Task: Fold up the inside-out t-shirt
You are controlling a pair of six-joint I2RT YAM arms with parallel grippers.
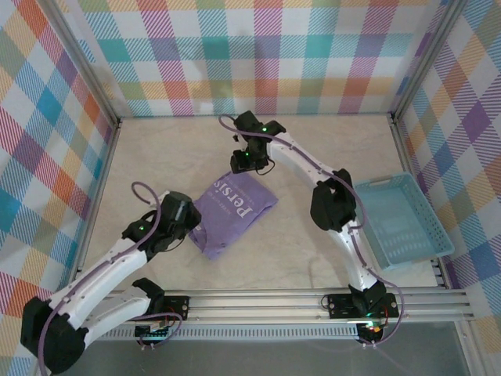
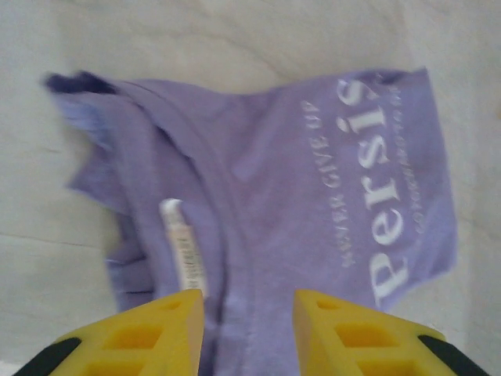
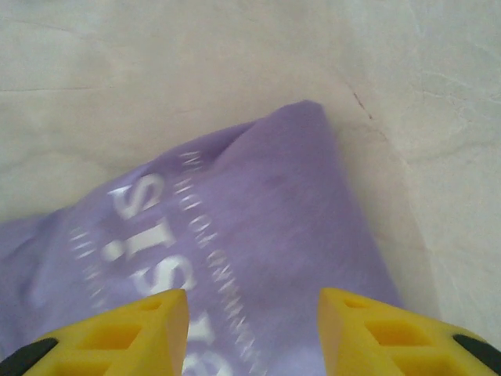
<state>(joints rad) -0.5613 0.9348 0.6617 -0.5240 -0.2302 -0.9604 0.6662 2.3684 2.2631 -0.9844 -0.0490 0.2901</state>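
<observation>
- T-shirt [image 1: 235, 213]: lavender, folded into a compact packet at the middle of the table [image 1: 156, 149], between your two arms.
- Print: large white "Persis" (partly cut off at the fold), with "NEVER GIVE UP" in small capitals beside it; a second small line is too blurred to read.
- Neck label [image 2: 182, 243]: white, its writing illegible.
- Left gripper [image 2: 249, 301]: your yellow fingers stand apart over the packet's near edge, gripping nothing.
- Right gripper [image 3: 253, 301]: fingers likewise parted, over the far corner.
- Basket [image 1: 381, 182]: light blue, on your right, well apart from the shirt.
</observation>
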